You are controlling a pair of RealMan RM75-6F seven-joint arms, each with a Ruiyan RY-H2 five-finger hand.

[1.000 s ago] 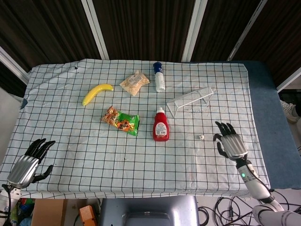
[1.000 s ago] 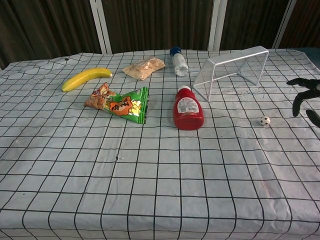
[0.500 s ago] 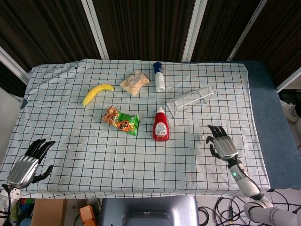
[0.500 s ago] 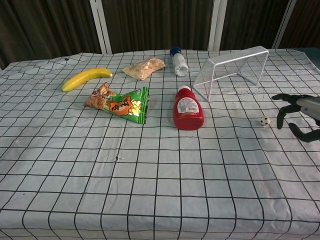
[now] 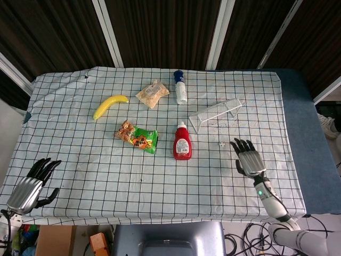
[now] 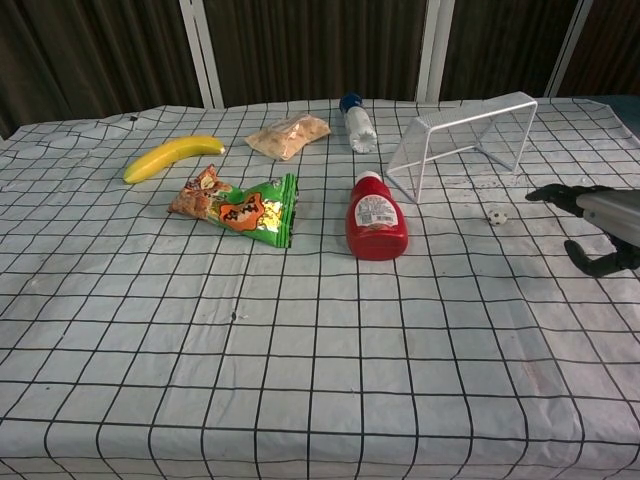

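My right hand (image 5: 248, 159) (image 6: 597, 222) hovers low over the checked cloth at the right, fingers spread, holding nothing. A tiny black-and-white ball (image 5: 221, 143) (image 6: 495, 216) lies just left of and beyond its fingertips, in front of the small white wire goal (image 5: 216, 113) (image 6: 462, 139). The red ketchup bottle (image 5: 181, 142) (image 6: 375, 217) lies flat left of the ball. My left hand (image 5: 32, 183) hangs open off the table's near left corner, seen only in the head view.
A banana (image 5: 109, 105) (image 6: 171, 156), a green snack bag (image 5: 138, 136) (image 6: 238, 209), a beige packet (image 5: 152, 93) (image 6: 288, 135) and a lying blue-capped bottle (image 5: 180, 88) (image 6: 355, 121) are spread over the far half of the table (image 5: 106, 176).
My right hand has swept left and forward across the cloth. The little ball has rolled away from it, toward the goal. The left hand has stayed put.
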